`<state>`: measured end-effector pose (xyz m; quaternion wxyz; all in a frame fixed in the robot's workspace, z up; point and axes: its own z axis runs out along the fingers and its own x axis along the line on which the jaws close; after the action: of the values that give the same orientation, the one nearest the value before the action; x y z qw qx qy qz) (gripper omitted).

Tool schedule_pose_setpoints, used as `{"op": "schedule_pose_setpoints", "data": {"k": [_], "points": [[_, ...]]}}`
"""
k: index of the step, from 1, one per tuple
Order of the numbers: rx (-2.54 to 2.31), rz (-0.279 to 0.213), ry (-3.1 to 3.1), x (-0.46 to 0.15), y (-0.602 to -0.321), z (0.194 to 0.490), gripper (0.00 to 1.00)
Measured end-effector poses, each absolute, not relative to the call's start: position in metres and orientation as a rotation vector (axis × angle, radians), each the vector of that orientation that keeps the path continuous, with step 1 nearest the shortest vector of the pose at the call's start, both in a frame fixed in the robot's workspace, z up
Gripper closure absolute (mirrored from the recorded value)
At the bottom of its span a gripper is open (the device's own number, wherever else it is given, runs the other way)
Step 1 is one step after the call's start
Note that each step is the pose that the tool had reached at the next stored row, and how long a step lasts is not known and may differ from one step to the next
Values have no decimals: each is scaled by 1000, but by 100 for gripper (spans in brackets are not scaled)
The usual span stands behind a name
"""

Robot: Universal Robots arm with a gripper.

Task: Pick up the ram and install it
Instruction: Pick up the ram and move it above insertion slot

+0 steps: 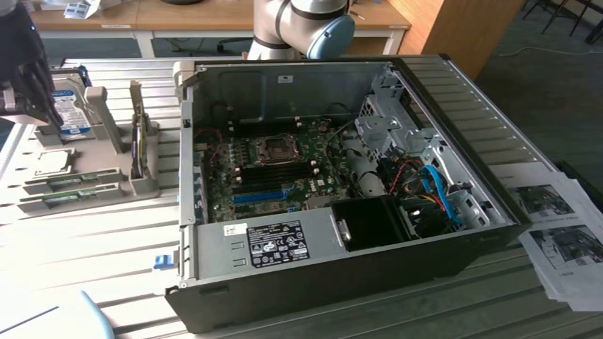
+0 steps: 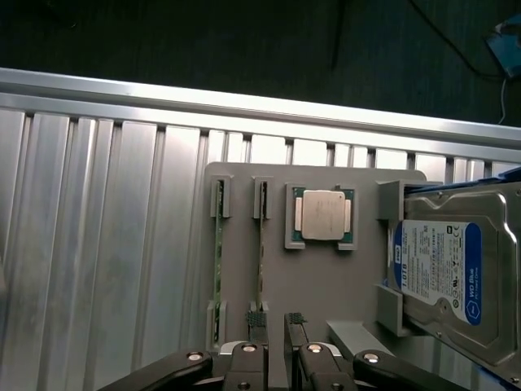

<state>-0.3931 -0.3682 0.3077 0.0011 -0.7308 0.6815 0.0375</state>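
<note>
Two green ram sticks stand on edge in a grey holder [image 2: 277, 269]: one ram [image 2: 262, 244] nearer the CPU and a second ram [image 2: 217, 261] beside it. In the exterior view they lie at the holder's front, ram [image 1: 70, 182] and ram [image 1: 66, 200]. My gripper [image 2: 275, 326] hovers above the holder, open, with only bare grey holder between its fingers. One fingertip [image 2: 256, 319] is over the end of the ram nearer the CPU. In the exterior view the gripper [image 1: 22, 106] hangs at the far left, over the holder.
A CPU [image 2: 323, 216] and a silver hard drive [image 2: 444, 269] with a blue-white label sit in the same holder. The open computer case [image 1: 424, 78] with its motherboard [image 1: 273, 169] fills the middle of the slatted metal table. Printed sheets [image 1: 556, 233] lie at the exterior view's right.
</note>
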Motion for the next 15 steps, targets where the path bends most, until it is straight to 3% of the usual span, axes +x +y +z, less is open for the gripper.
{"op": "schedule_pose_setpoints", "data": {"k": [15], "points": [[-2288,117,2146,-393,-368,287,78]]}}
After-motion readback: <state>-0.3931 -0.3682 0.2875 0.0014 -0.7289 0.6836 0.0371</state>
